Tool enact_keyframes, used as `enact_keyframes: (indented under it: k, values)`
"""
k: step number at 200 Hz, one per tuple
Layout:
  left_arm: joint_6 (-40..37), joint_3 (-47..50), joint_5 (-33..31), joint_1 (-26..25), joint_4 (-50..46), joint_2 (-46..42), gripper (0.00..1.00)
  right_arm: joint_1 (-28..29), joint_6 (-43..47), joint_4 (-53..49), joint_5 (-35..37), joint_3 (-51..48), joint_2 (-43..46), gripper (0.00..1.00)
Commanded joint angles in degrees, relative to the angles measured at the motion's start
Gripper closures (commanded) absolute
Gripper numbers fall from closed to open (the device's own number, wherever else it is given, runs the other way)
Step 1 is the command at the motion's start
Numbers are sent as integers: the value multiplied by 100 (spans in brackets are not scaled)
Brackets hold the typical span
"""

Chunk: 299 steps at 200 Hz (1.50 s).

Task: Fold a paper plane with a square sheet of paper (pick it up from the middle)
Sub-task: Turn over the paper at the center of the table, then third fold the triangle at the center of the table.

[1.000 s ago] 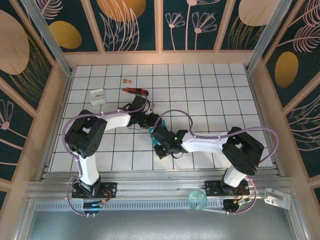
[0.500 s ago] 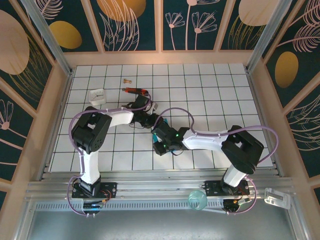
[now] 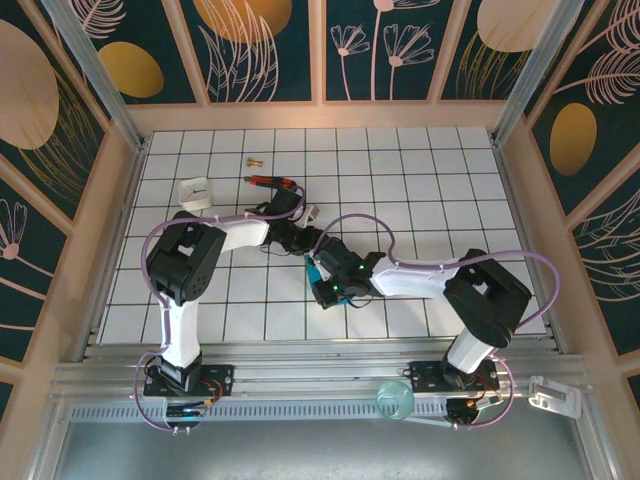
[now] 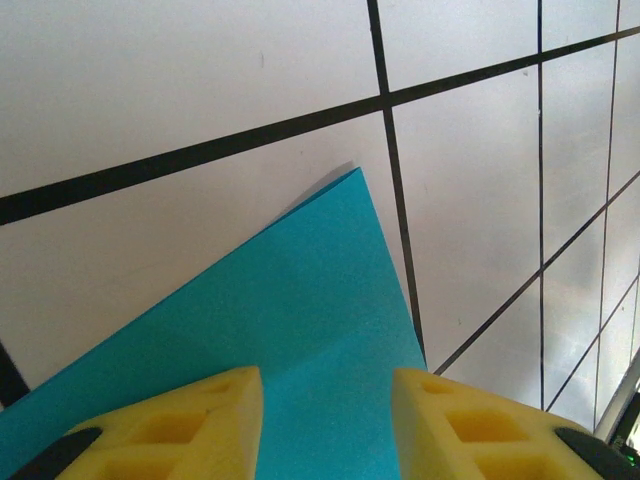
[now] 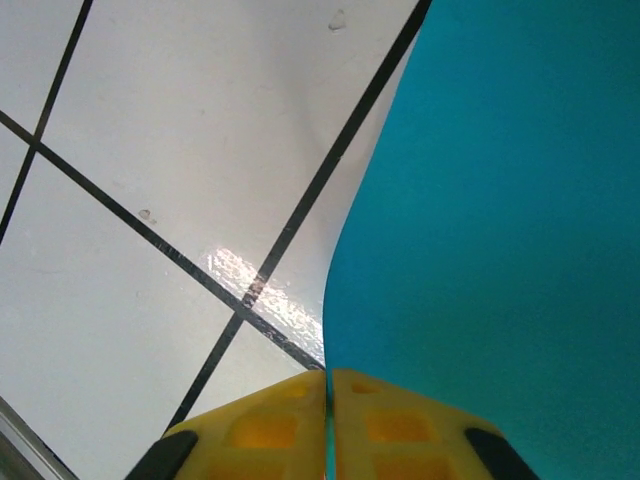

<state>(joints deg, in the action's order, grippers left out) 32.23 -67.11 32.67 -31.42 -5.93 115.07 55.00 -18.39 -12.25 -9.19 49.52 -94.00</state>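
The square sheet of paper (image 4: pixel 300 330) is teal-blue, and one of its corners lies flat on the white tiles in the left wrist view. My left gripper (image 4: pixel 325 425) hovers just over it, open, its yellow fingers (image 4: pixel 190 430) apart on either side of the bare paper. My right gripper (image 5: pixel 328 425) is shut on an edge of the sheet (image 5: pixel 500 230), which curves up off the floor beside it. From above, a sliver of the teal sheet (image 3: pixel 311 266) peeks out at mid-table between the left gripper (image 3: pixel 293 238) and the right gripper (image 3: pixel 326 282).
A small white square block (image 3: pixel 193 191) sits at the back left. A red-and-black utility knife (image 3: pixel 272 181) lies just behind the left arm, with a small brass piece (image 3: pixel 252 160) beyond it. A pale green cup (image 3: pixel 394 400) rests on the front rail.
My right gripper has closed on the paper's edge and shifted slightly back and right. The left arm has drawn in a little toward the paper.
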Motion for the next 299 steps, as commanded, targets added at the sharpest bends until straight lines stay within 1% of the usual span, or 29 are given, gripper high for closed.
enact_keyframes:
  k: [1, 26, 51, 71, 117, 148, 186, 199, 213, 227, 244, 269, 299]
  values:
    - [-232, -59, -21, -4, -382, 354, 58, -140, -47, 285, -331, -146, 227, 93]
    - [-261, -198, 62, -39, -404, 434, 56, -255, -235, 565, -645, -285, 300, 94]
    - [-253, -384, 141, -94, -382, 526, 55, -339, -443, 813, -827, -426, 353, 94]
    - [-216, -544, 187, -111, -345, 542, 52, -402, -590, 1022, -954, -560, 379, 94]
    - [-95, -742, -96, -106, -186, 117, 43, -463, -908, 1368, -1085, -785, 442, 97]
    - [64, -503, -293, -110, 7, -271, 40, -481, -1180, 1608, -1119, -967, 496, 98]
    - [389, 9, -444, -106, 243, -750, 39, -491, -1341, 1776, -1102, -1066, 500, 99]
    - [464, 135, -526, -103, 155, -848, 42, -506, -1368, 1813, -1111, -1076, 492, 99]
    - [494, 251, -645, -110, -21, -899, 49, -532, -1380, 1816, -1120, -1066, 485, 99]
    - [550, 442, -590, -109, -2, -916, 56, -543, -1374, 1830, -1129, -1071, 488, 99]
    - [487, 512, -512, -108, 7, -810, 61, -584, -1377, 1849, -1159, -1085, 492, 99]
    - [276, 312, -398, -109, -55, -516, 66, -653, -1339, 1855, -1258, -1065, 472, 99]
    - [-23, 30, -465, -109, -321, -251, 68, -740, -1150, 1689, -1398, -926, 395, 98]
